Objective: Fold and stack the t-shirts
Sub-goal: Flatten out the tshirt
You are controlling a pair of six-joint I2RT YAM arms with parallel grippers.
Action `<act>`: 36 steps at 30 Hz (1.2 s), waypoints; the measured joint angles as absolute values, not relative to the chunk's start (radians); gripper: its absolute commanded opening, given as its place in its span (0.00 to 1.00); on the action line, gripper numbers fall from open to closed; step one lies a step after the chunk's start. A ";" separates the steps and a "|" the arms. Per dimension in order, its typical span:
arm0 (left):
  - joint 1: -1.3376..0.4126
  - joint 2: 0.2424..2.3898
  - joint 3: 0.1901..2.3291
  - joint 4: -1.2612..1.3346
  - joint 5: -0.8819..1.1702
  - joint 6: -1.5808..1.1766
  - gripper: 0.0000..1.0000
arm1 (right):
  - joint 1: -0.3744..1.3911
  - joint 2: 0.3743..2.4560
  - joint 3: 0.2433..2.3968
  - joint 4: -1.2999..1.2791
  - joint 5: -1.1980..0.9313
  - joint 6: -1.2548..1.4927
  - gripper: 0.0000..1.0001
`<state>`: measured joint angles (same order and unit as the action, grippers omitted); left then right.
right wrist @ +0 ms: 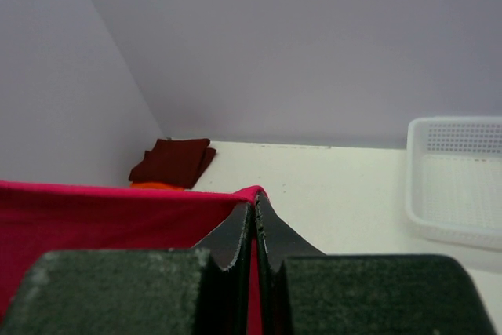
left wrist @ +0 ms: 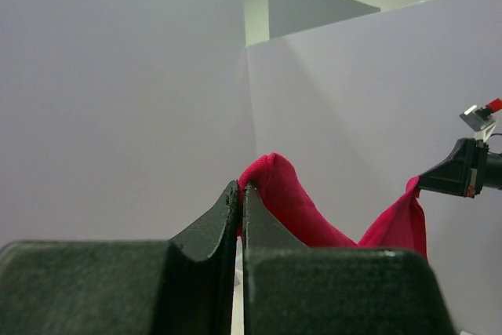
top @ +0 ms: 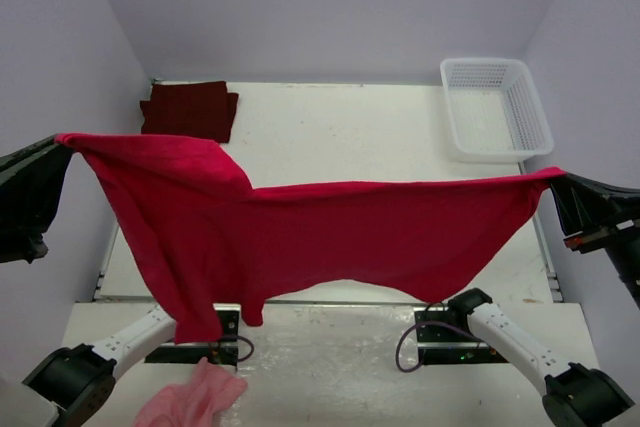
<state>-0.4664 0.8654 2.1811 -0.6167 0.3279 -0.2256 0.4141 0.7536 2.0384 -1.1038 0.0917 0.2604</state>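
At the bottom edge of the top view, left of centre, a small pink fluffy cloth (top: 195,397) is seen lying beside the left arm's base. Above it, the bright red t-shirt (top: 300,232) is held stretched across the middle of the frame, over the table (top: 350,137). Its lower edge sags, and one longer part hangs down at the lower left. Its left corner is pinched by the left gripper (left wrist: 241,188) at the left edge of the frame, the fingers being pressed together on the fabric. Its right corner is clamped in the same way by the right gripper (right wrist: 252,205) at the right edge. Further back, in the upper left, the dark maroon t-shirt (top: 190,110) is laid folded at the table's far corner. A strip of the orange t-shirt (right wrist: 155,186) is seen beneath it in the right wrist view. In the upper right a white basket (top: 483,63) is set on the table.
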 measured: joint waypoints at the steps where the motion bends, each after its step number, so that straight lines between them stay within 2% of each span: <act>1: -0.466 0.874 2.202 -0.614 0.329 -0.225 0.00 | 0.414 0.758 2.038 -1.104 0.102 0.258 0.00; 6: -0.465 0.931 2.263 -0.611 0.328 -0.217 0.00 | 0.414 0.813 2.081 -1.103 0.161 0.236 0.00; 13: -0.465 0.974 2.228 -0.625 0.294 -0.205 0.00 | 0.414 0.842 2.107 -1.085 0.174 0.216 0.00; 20: -0.465 1.000 2.098 -0.645 0.197 -0.148 0.00 | 0.414 0.826 1.861 -1.019 0.193 0.210 0.00; 26: -0.465 1.045 1.832 -0.602 0.095 -0.136 0.00 | 0.414 0.893 1.640 -0.963 0.209 0.206 0.00; 30: -0.438 1.166 1.617 -0.530 0.038 -0.139 0.00 | 0.390 1.069 1.562 -0.887 0.227 0.200 0.00; 36: -0.321 1.571 1.585 -0.512 0.022 -0.147 0.00 | 0.297 1.546 1.652 -0.831 0.229 0.208 0.00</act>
<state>-0.3214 1.5711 1.5852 -0.5121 0.0223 -0.1471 0.2970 1.5455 1.6516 -0.8310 0.2287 0.2077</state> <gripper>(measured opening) 0.008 0.006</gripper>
